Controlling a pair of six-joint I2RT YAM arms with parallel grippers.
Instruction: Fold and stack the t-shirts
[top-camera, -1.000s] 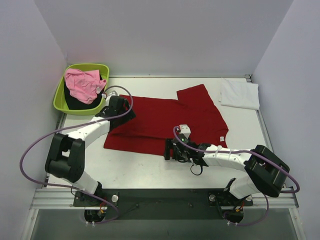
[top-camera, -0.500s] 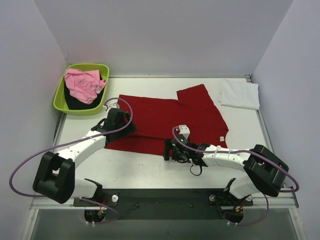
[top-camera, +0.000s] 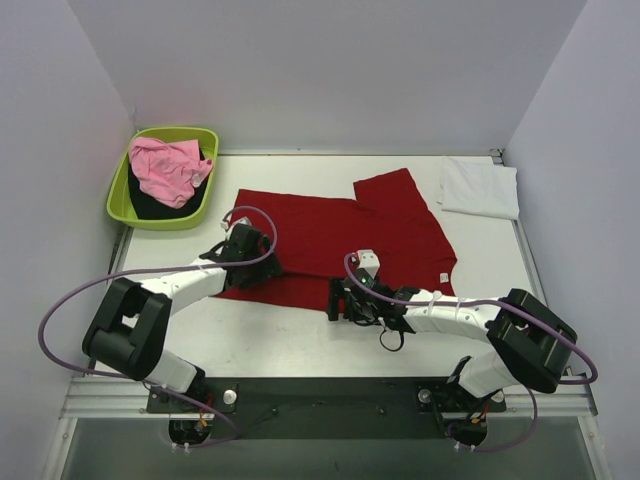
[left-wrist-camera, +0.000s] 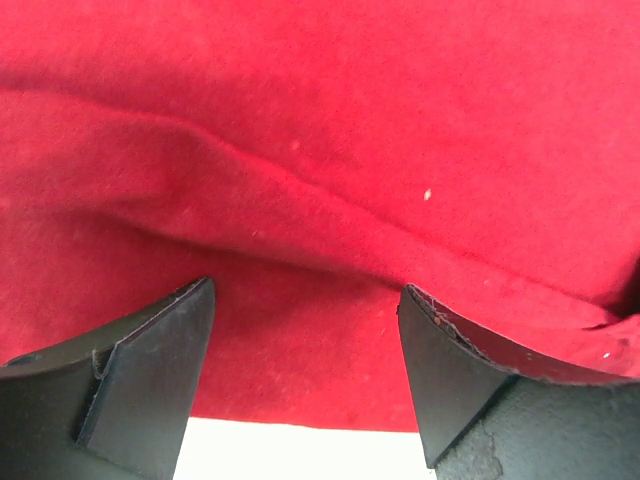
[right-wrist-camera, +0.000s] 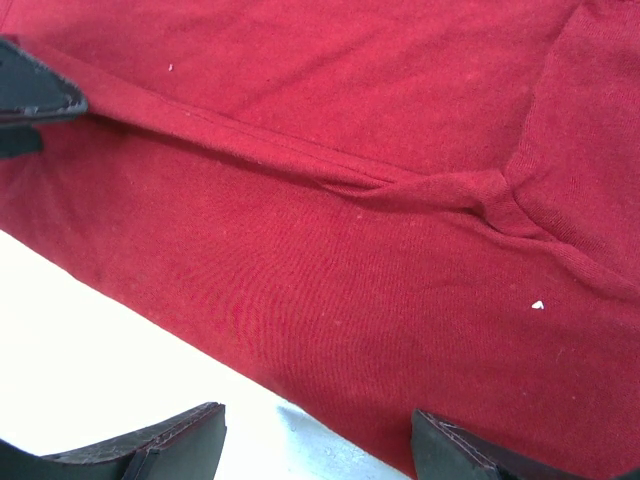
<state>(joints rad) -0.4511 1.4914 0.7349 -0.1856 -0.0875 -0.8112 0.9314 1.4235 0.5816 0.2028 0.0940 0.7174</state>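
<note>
A deep red t-shirt (top-camera: 320, 235) lies spread flat mid-table, one sleeve toward the back. My left gripper (top-camera: 264, 270) hovers low over its near left part, open, with cloth (left-wrist-camera: 320, 180) and a raised crease between the fingers (left-wrist-camera: 150, 380). My right gripper (top-camera: 338, 297) is open at the shirt's near hem (right-wrist-camera: 330, 300), one fingertip (right-wrist-camera: 160, 450) over bare table, the other over the cloth. A folded white t-shirt (top-camera: 480, 187) lies at the back right. A pink t-shirt (top-camera: 168, 165) sits on top of a black one (top-camera: 150, 205) in the tub.
A lime-green tub (top-camera: 120, 195) stands at the back left corner. White table (top-camera: 290, 335) shows in front of the red shirt. Purple cables loop off both arms. Walls close in the left, right and back.
My left arm has swung from the shirt's left edge toward its near middle, closer to the right gripper. The right arm and the shirts have not moved.
</note>
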